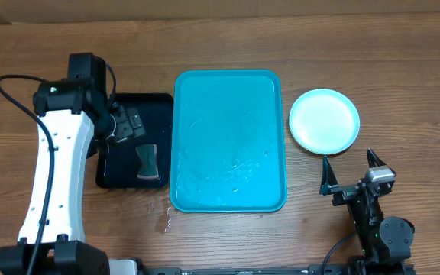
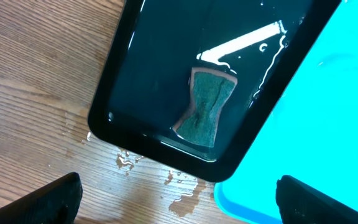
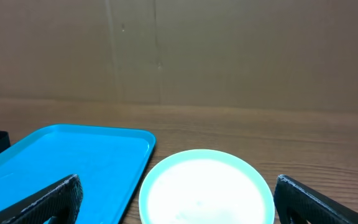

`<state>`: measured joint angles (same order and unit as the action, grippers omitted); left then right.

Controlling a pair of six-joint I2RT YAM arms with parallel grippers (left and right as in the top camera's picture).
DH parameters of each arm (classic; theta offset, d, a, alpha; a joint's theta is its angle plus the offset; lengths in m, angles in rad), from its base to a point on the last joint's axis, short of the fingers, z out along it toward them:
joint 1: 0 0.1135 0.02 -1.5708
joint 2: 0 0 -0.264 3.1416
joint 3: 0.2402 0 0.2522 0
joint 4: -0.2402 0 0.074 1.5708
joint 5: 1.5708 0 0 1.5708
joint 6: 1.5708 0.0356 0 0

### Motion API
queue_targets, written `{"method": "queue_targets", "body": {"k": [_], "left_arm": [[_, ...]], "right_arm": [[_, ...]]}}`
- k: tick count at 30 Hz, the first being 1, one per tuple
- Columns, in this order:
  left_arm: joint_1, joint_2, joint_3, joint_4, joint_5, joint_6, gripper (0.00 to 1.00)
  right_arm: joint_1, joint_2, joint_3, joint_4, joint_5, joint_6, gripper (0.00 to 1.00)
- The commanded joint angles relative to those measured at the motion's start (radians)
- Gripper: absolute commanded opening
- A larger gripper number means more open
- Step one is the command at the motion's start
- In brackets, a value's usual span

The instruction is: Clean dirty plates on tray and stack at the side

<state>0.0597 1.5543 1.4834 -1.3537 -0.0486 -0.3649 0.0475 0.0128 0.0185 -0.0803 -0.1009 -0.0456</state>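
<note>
Found left jaws released, spread wide, gripping nothing. Noted a black tray (image 2: pixel 135 74) directly below and ahead of them, wet inside. Noted a sponge (image 2: pixel 207 107) lying flat in it, roughly midway between the two fingertips (image 2: pixel 48 202) and clear of both. Noted the turquoise tray (image 2: pixel 334 112) to the right of these jaws, edge just beside the black one; unable to tell whether touching. Recorded water droplets (image 2: pixel 182 186) on the wooden surface (image 2: pixel 36 93) close under the jaws.

Found right jaws likewise released and empty. Located a light blue plate (image 3: pixel 207 186) just ahead of them, centred between the fingertips (image 3: pixel 331 202), resting on the surface near but apart from the turquoise tray ahead and to the left. Seen from above as a single rim; unable to tell whether other plates lie beneath. Observed a wet film across the turquoise tray floor.
</note>
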Motion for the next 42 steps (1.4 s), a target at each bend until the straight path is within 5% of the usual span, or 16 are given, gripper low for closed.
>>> {"method": "queue_targets", "body": {"k": [1, 17, 27, 42], "left_arm": [[-0.001, -0.093, 0.005, 0.002, 0.005, -0.010, 1.00], [-0.001, -0.633, 0.005, -0.001, -0.037, -0.009, 1.00], [-0.002, -0.769, -0.021, -0.011, -0.037, -0.009, 1.00], [-0.002, -1.227, -0.495, 0.139, 0.006, -0.020, 1.00]], "right_arm": [[0.002, -0.010, -0.011, 0.005, -0.006, -0.004, 1.00], [0.002, -0.010, -0.011, 0.005, -0.006, -0.004, 1.00], [0.002, -0.010, -0.011, 0.005, -0.006, -0.004, 1.00], [0.002, -0.010, -0.011, 0.005, -0.006, -0.004, 1.00]]}}
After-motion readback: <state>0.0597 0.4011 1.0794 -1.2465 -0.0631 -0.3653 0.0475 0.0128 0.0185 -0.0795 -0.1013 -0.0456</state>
